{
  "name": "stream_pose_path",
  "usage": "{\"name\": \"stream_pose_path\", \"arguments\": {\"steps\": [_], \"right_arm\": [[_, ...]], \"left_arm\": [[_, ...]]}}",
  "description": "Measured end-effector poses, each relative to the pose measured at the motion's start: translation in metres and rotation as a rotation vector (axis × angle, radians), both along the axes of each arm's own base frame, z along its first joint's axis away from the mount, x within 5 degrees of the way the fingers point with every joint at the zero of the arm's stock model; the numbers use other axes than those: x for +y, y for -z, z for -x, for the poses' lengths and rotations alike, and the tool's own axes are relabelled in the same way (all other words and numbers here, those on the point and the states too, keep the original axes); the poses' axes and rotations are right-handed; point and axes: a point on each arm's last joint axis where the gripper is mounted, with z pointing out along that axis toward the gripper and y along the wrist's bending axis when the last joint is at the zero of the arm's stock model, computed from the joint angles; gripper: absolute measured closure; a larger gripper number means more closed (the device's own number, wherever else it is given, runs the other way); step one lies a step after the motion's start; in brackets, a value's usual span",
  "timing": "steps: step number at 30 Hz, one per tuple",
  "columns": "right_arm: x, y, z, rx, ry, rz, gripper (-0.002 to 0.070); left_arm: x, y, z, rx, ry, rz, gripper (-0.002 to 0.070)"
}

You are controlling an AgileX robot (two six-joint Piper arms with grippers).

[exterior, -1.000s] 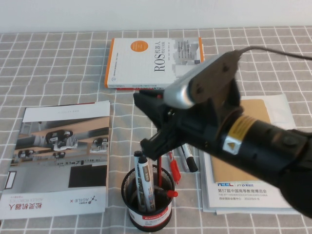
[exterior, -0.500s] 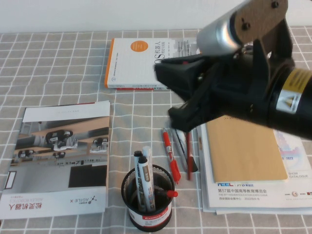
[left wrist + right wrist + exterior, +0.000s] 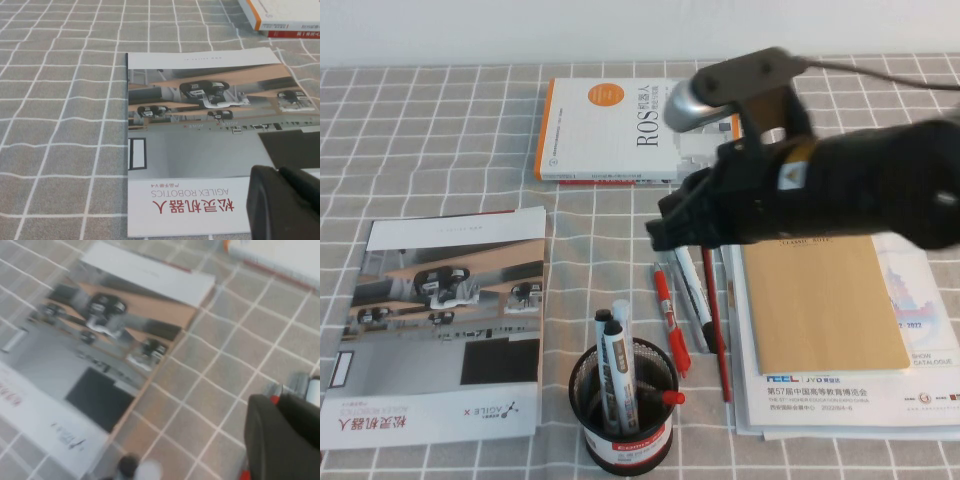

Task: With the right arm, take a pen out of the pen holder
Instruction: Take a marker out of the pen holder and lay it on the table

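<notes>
Short of "AGILEX" [image 3: 216, 192], left pincer [image 3: 278, 172]; beside "ROS" [image 3: 648, 128], right pincer [image 3: 660, 232].

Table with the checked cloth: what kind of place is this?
Probably a robot-lab desk: a ROS book, a robotics brochure in front of the left hand, and a pen holder. The right hand is empty above the table.

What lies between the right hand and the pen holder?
High view: loose pens on the cloth, a red marker nearest, between the right hand and the pen holder. The left hand is short of the brochure.
</notes>
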Motion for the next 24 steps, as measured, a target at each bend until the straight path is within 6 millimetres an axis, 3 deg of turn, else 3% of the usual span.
{"name": "stream_pose_path", "arguments": {"steps": [10, 18, 24], "right_arm": [[0.025, 0.052, -0.073, 0.105, 0.077, 0.053, 0.0687], [0.039, 0.096, -0.106, 0.202, 0.08, 0.121, 0.0687], [0.039, 0.114, -0.125, 0.226, 0.098, 0.135, 0.0687]], "left_arm": [[0.0, 0.0, 0.0, 0.0, 0.0, 0.0, 0.0678], [0.0, 0.0, 0.0, 0.0, 0.0, 0.0, 0.0678], [0.0, 0.0, 0.0, 0.0, 0.0, 0.0, 0.0678]]}}
